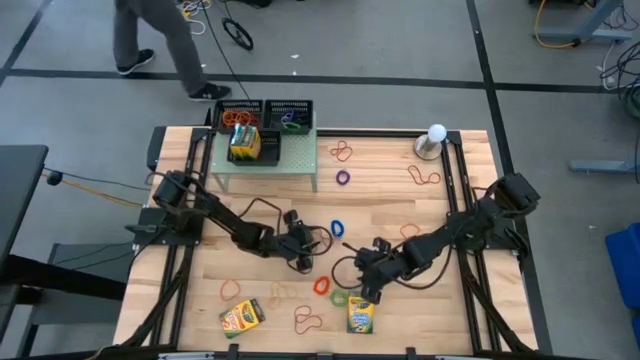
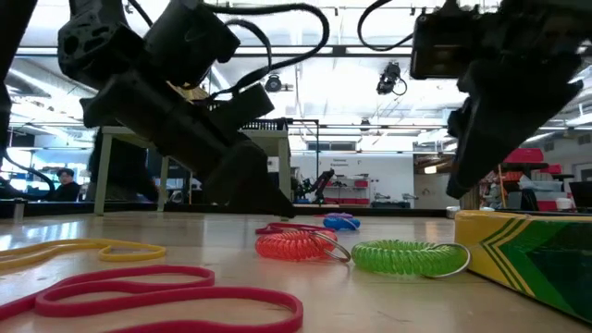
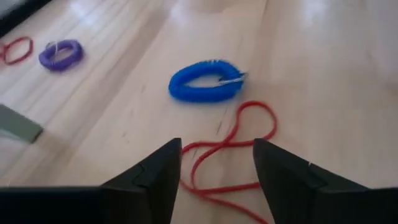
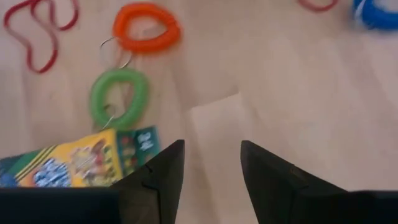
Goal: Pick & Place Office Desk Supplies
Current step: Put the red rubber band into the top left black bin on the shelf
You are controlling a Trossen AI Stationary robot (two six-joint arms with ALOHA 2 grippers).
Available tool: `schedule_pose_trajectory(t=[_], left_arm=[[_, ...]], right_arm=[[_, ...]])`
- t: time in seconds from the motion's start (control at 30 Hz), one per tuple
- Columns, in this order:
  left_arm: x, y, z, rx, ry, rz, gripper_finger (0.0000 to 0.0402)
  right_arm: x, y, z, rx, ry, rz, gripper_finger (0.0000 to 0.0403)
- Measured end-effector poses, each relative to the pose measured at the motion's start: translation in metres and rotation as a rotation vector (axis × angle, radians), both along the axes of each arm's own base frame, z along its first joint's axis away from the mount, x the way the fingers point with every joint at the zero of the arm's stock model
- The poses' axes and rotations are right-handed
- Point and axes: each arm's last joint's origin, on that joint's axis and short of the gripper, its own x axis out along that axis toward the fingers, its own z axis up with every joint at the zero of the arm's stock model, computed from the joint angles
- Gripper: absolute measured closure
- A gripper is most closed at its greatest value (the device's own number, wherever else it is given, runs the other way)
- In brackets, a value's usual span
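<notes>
Left tool [image 3: 216, 171] low over the counter [image 1: 400, 200], fingers parted, gripping nothing; a thin red rubber band [image 3: 230, 149] lies on the wood between the tips, blue coil loop [image 3: 205, 81] just beyond. Right tool [image 4: 211, 165] partly open, empty, over bare wood; green coil loop [image 4: 118, 96], orange coil loop [image 4: 146, 28] and what looks like a crayon box [image 4: 74, 163] lie beside it.

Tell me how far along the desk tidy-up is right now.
Partly done. The two black mesh trays already hold some bands, and a crayon box sits on the shelf. Nothing is in hand: the left claw is open over a red rubber band near the blue coil, and the right claw is open and empty. Two crayon boxes and many loops remain on the table.
</notes>
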Motion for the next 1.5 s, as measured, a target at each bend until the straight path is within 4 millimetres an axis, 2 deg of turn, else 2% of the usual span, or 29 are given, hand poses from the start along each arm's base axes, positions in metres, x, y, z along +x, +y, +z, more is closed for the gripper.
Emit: schedule_pose_trajectory(t=[0.13, 0.23, 0.33, 0.53, 0.7, 0.9, 1.17, 1.33, 1.5], left_arm=[[0.0, 0.011, -0.004, -0.088, 0.051, -0.01, 0.0197], [0.001, 0.018, -0.006, -0.178, 0.073, 0.001, 0.0217], [0.001, 0.021, -0.006, -0.212, 0.079, 0.014, 0.026], [-0.001, 0.02, -0.002, -0.221, 0.102, -0.033, 0.0386], [-0.009, 0.021, 0.017, -0.197, 0.134, -0.053, 0.0396], [-0.021, 0.024, 0.066, -0.164, 0.063, -0.076, 0.0397], [-0.049, 0.036, 0.145, -0.111, -0.17, -0.107, 0.0397], [-0.074, 0.059, 0.197, -0.043, -0.304, -0.07, 0.0397], [-0.098, 0.096, 0.25, 0.113, -0.396, 0.043, 0.0397]], right_arm=[[0.004, -0.009, 0.0, -0.029, -0.003, 0.009, 0.0235], [0.007, -0.014, 0.0, -0.04, -0.003, 0.012, 0.0235], [0.008, -0.018, 0.0, -0.051, -0.003, 0.02, 0.0235], [0.01, -0.021, 0.0, -0.068, -0.003, 0.038, 0.0236], [0.01, -0.021, 0.0, -0.07, -0.005, 0.045, 0.0236], [0.011, -0.022, 0.001, -0.125, -0.029, 0.052, 0.0236], [0.013, -0.023, 0.002, -0.189, -0.071, 0.042, 0.0236], [0.016, -0.022, 0.004, -0.193, -0.105, 0.05, 0.0236], [0.019, -0.021, 0.006, -0.197, -0.145, 0.051, 0.0236]])
